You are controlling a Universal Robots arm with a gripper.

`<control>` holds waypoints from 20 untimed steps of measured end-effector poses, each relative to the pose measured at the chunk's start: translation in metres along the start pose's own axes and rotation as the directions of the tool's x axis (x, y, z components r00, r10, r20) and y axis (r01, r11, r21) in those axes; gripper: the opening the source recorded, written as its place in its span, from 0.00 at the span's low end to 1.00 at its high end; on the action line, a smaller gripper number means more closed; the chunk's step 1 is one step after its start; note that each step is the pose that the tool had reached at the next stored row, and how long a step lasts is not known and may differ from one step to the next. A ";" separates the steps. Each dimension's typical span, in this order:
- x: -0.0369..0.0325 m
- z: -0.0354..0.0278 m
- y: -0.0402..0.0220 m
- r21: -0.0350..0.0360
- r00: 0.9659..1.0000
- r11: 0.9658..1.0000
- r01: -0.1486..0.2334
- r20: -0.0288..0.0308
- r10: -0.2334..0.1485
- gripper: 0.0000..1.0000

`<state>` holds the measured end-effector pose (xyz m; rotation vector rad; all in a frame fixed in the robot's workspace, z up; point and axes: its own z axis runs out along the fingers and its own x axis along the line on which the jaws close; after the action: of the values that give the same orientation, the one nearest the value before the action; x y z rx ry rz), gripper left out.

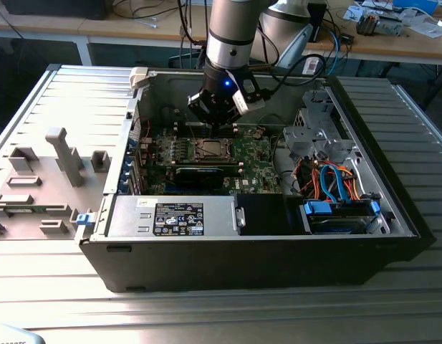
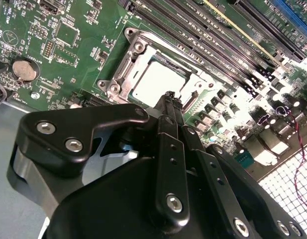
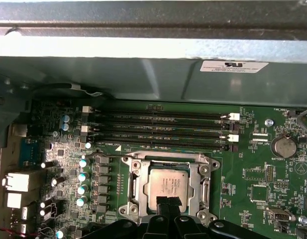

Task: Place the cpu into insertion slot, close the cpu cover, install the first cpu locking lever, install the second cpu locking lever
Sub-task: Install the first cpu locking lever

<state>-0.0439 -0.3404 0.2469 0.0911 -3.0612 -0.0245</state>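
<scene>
Exterior view, left to right: grey surface [image 1: 56, 107], open case [image 1: 120, 244], black label with white print on the power supply [image 1: 179, 218], too small to read; drive bay with blue and orange cables [image 1: 335, 186]. A white sticker [image 3: 234, 66] sits on the case wall in the first wrist view, print unreadable. Cpu [image 3: 168, 186] lies seated in the slot [image 3: 131, 186] on the board [image 2: 68, 69]. Tool [image 2: 168, 97] hovers at the cpu's edge, fingers [image 2: 165, 107] clenched together, grasping nothing.
</scene>
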 end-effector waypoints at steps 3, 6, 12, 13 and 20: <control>-0.0001 0.0000 0.0000 0.000 1.000 1.000 0.002 0.000 -0.002 0.11; -0.0001 0.0000 0.0000 0.000 1.000 1.000 0.004 0.000 -0.004 0.11; -0.0001 0.0000 0.0000 0.001 1.000 1.000 0.009 0.000 -0.009 0.11; -0.0001 0.0000 0.0000 0.001 1.000 1.000 0.010 0.000 -0.010 0.11; -0.0001 0.0000 0.0000 0.001 1.000 1.000 0.016 0.000 -0.016 0.11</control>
<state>-0.0438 -0.3404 0.2469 0.1160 -3.0602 -0.0235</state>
